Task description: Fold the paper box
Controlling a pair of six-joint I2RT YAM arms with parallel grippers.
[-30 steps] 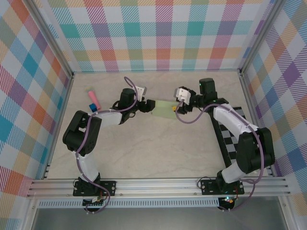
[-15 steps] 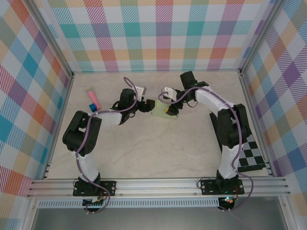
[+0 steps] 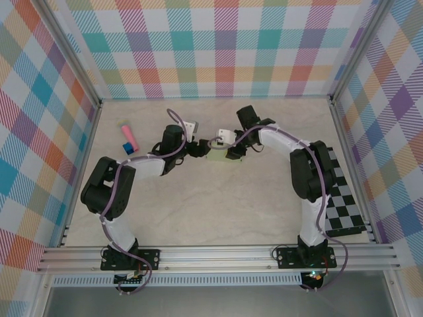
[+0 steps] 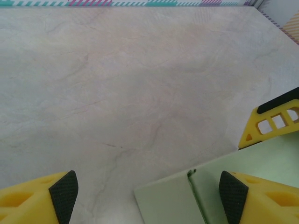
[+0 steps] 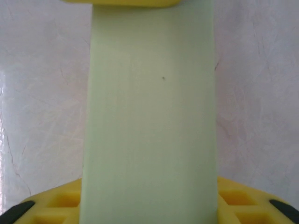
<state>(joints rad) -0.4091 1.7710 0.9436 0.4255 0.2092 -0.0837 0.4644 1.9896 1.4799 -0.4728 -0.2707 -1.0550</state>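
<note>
The right claw [image 3: 229, 150] has been swung further left since the earlier frame, and the paper box [image 3: 216, 156] is now crowded between it and the left claw [image 3: 197, 149], mid-tabletop [image 3: 198, 211]. The left claw's fingers are spread wide, with the card's edge lying between them. The right claw's closure is hidden behind a green panel and cannot be told. One crease is seen, but how much of the folding is done cannot be judged.

Paper box [image 3: 218, 156]: pale green. Table [image 3: 198, 211]: beige marbling. Walls [image 3: 218, 46]: pastel plaid. Board [image 3: 340, 201], table's right edge: black-and-white checks. Stick [image 3: 127, 137]: pink and blue. Left gripper [image 4: 148, 189]: yellow fingers [image 4: 28, 198], black pads [image 4: 64, 192].
</note>
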